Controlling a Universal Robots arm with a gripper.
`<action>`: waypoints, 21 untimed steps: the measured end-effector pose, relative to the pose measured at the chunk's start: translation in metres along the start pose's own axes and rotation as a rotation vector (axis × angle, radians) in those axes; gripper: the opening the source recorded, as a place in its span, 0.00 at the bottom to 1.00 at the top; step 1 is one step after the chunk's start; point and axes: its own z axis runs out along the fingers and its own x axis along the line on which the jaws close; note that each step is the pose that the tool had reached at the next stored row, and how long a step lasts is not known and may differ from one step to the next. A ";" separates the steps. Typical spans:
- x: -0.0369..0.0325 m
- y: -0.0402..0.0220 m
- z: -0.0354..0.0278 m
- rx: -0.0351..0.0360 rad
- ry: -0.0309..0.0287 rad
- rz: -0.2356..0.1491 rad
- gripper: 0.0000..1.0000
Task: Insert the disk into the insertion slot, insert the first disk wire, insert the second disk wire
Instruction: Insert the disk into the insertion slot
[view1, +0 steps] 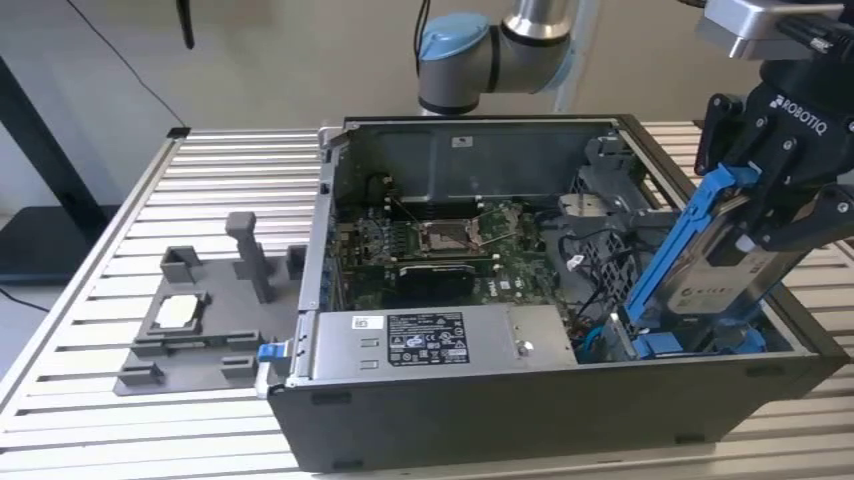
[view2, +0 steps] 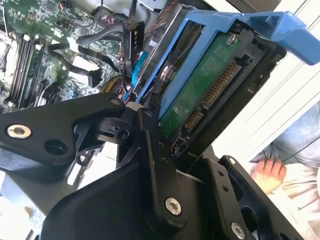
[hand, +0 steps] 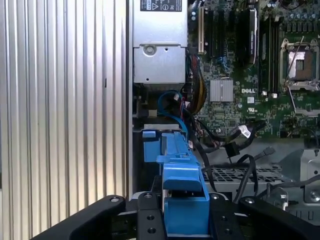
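Holding the disk (view1: 705, 275) by its blue carrier frame, the gripper (view1: 763, 235) is clamped on it. We see the disk tilted, with its lower end down at the blue fittings of the insertion slot (view1: 663, 346) directly beneath the gripper. We judge it only partly entered, not seated.

The main risk, as we read it, is jamming. The disk leans off the slot's line, so a push at this angle could wedge the carrier on the slot's edge or make it slip in the grip. Black cables (hand: 235, 147) lie just beside the slot, on the motherboard (view1: 454, 235) side of the gripper, and could get pinched. In the second wrist view the disk's connectors (view2: 220, 85) are bare, so no wire is plugged in.
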 end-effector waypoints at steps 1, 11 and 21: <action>0.0000 -0.0001 0.0016 0.0000 0.0001 0.000 0.33; -0.0006 -0.0008 0.0190 0.0000 -0.0001 0.000 0.33; -0.0007 -0.0016 0.0361 0.0000 -0.0008 0.000 0.33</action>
